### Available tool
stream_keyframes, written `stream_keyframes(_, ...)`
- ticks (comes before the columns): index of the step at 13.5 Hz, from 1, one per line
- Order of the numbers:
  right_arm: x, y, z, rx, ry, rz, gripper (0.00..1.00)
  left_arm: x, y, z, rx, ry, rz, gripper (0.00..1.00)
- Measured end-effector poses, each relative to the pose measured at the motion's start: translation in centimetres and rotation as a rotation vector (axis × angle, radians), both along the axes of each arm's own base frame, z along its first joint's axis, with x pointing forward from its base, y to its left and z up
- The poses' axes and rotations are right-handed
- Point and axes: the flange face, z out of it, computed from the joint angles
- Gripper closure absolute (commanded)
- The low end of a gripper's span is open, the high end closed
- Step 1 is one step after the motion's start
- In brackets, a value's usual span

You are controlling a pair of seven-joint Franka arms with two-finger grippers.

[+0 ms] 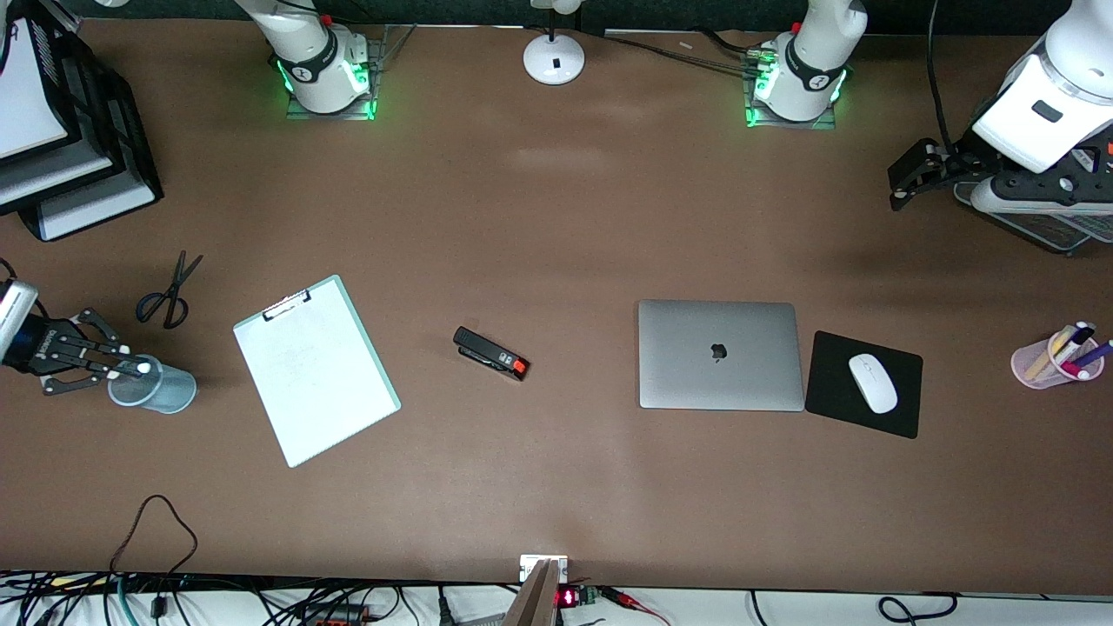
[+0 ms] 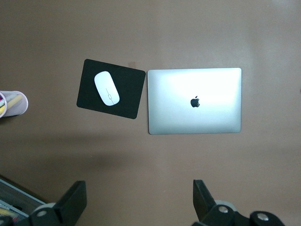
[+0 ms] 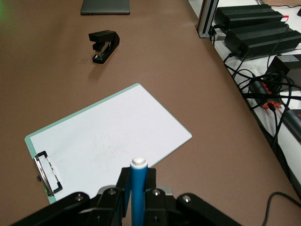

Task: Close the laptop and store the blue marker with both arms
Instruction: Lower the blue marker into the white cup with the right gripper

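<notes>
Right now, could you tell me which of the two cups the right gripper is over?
The clear grey cup at the right arm's end; the pink one holds pens.

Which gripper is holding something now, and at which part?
The right gripper holds the blue marker around its blue body, white end out. The left gripper is open, empty.

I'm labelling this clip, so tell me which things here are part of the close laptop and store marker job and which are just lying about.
Job: laptop, lid shut; blue marker in right hand over the clear cup; left hand.

Lying about: clipboard, stapler, scissors, mouse on mouse pad, pen cup.
</notes>
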Motion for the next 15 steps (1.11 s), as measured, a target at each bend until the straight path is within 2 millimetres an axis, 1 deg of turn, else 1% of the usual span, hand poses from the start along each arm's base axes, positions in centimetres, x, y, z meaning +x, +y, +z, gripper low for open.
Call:
stream_keyframes(3, -0.2, -0.8, -1.3, 0.011, 0.012, -0.012, 1.00, 0.0, 0.0, 0.0, 0.000, 0.000, 0.000, 0.00)
stream_keyframes(8, -1.1, -2.9, -2.0, 0.037, 0.011, -0.041, 1.00, -0.3, 0.0, 0.5, 0.000, -0.008, 0.000, 0.00)
stream_keyframes(12, -2.0, -4.7, -3.6, 0.055, 0.021, -0.057, 1.00, -0.8, 0.1, 0.9, 0.002, -0.004, 0.001, 0.00)
stream_keyframes(15, -2.0, -4.8, -4.1, 0.071, 0.002, -0.051, 1.00, -0.8, 0.1, 0.8, 0.003, 0.002, 0.002, 0.00)
